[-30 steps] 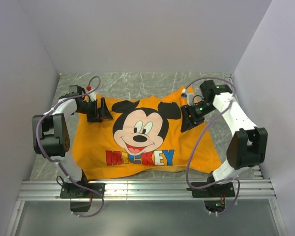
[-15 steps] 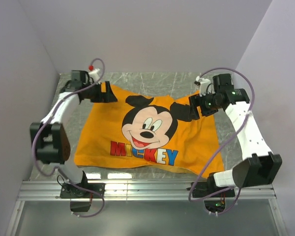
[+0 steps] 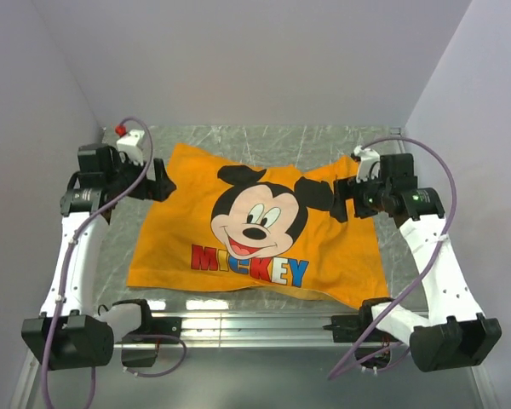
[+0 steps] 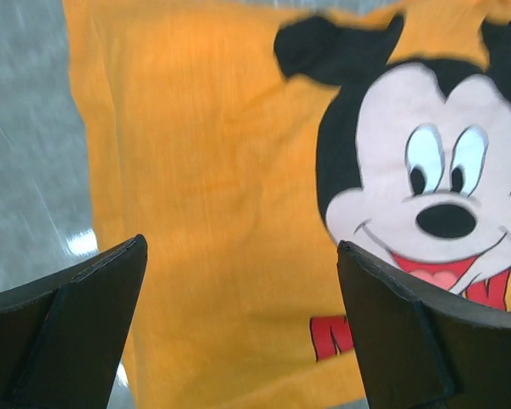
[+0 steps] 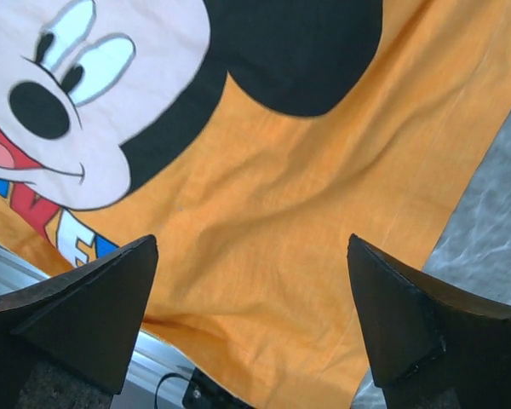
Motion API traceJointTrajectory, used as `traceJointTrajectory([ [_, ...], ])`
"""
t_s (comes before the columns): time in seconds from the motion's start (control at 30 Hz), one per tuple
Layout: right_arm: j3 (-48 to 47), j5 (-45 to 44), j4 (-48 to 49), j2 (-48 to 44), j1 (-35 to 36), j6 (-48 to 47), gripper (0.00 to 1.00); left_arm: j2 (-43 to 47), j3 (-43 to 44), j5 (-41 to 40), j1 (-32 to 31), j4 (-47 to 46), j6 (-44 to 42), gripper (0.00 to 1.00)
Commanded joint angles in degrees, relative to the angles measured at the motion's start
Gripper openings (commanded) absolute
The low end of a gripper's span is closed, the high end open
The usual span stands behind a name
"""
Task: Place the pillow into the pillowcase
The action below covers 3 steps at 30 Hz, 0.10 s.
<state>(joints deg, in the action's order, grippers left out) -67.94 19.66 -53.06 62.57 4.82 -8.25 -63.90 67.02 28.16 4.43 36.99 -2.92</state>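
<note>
Now my left fingers (image 4: 68,324) and right fingers (image 5: 77,315) gape wide, holding nothing, by the far corners. Pillowcase (image 3: 255,239) lies flat, print up; pillow unseen, presumably inside.

I've got the pillowcase (image 3: 179,247) lying flat on the table (image 3: 264,141), roughly centred, printed side up, lettering toward the near edge. Its near hem is just beside the rail (image 3: 264,324) along the table front. My left gripper (image 3: 157,182) is at the case's far-left corner and my right gripper (image 3: 341,198) at its far-right edge, well apart, case between them. Back wall (image 3: 238,60) stands behind the table
</note>
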Motion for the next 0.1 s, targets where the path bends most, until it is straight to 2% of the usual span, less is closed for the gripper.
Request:
traceJointTrajectory([
  [0.0, 1.93, -0.85, 2.43, -3.32, -0.25, 0.96, 0.99, 1.32, -3.82, -1.71, -0.03, 1.33, -1.04, 0.99],
  [0.07, 2.90, -0.76, 2.52, -4.03, -0.25, 1.13, 1.00, 2.55, -4.79, -1.88, -0.03, 0.45, -1.30, 1.00],
])
